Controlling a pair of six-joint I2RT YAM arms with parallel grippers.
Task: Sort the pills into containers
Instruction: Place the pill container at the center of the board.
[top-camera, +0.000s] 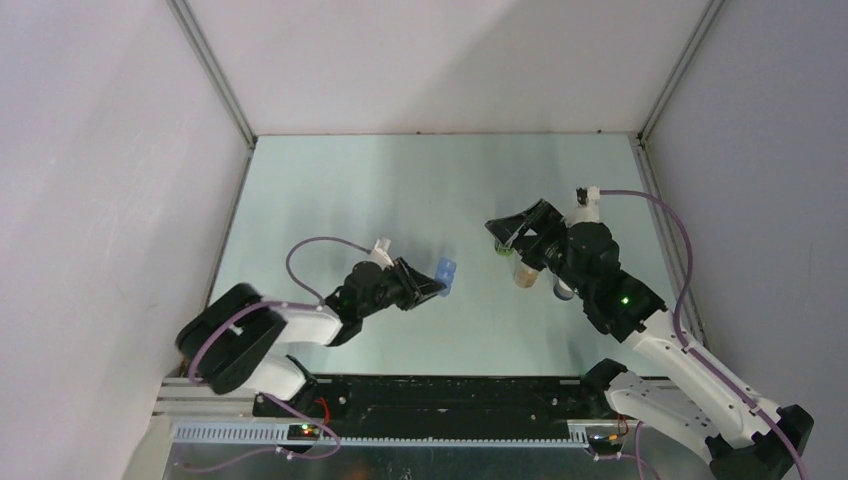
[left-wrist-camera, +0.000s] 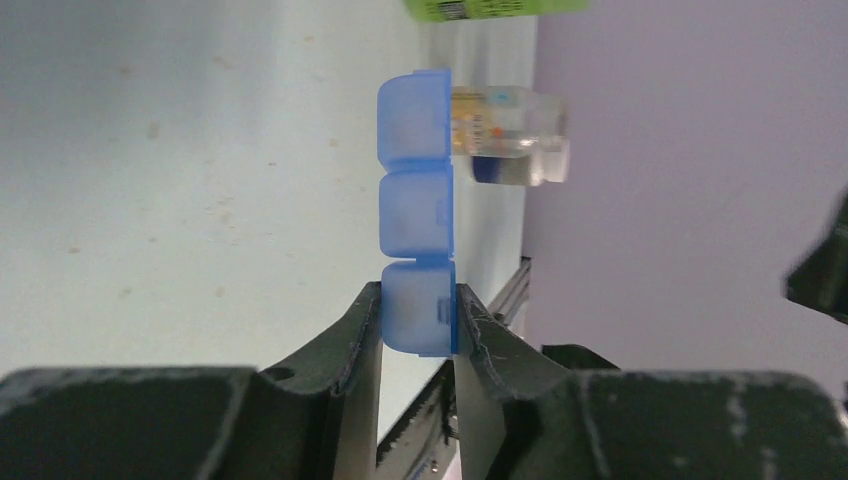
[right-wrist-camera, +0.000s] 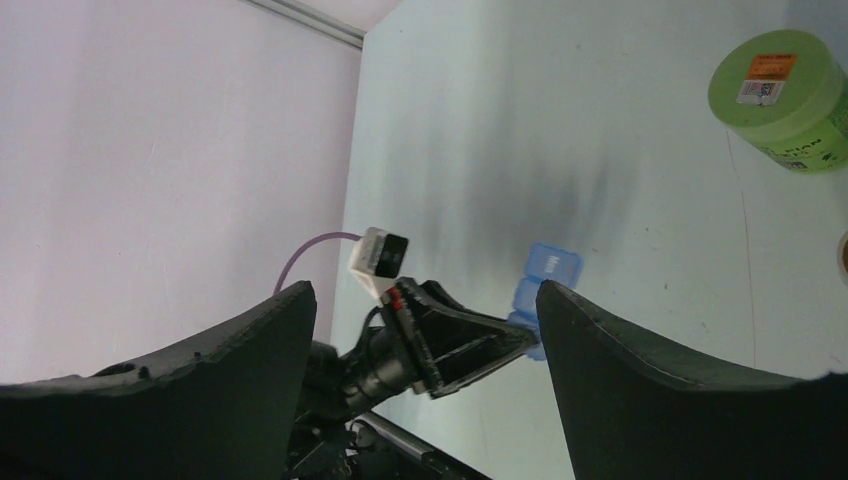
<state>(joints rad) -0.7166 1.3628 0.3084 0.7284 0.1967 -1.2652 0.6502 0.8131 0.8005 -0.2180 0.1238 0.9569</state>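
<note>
The left jaws pinch the end cell of the blue pill box (left-wrist-camera: 417, 210), steadying it near the centre of the table (top-camera: 330, 190), likely for filling. The right jaws gape empty over the bottles (top-camera: 524, 274) at its 3 o'clock.

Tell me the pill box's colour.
The pill box is blue, clearest in the left wrist view.

We see bare table (top-camera: 420, 170) across the far half, open to either arm, with side walls (top-camera: 110, 200) boxing it in. Mid-table, the blue pill box (left-wrist-camera: 415, 200), pinched in the left gripper (left-wrist-camera: 418, 320), faces a green tub (right-wrist-camera: 785, 85) and a clear bottle (left-wrist-camera: 510, 135) clustered by the wide-spread right gripper (right-wrist-camera: 420, 295). A strip of bare table separates them.
</note>
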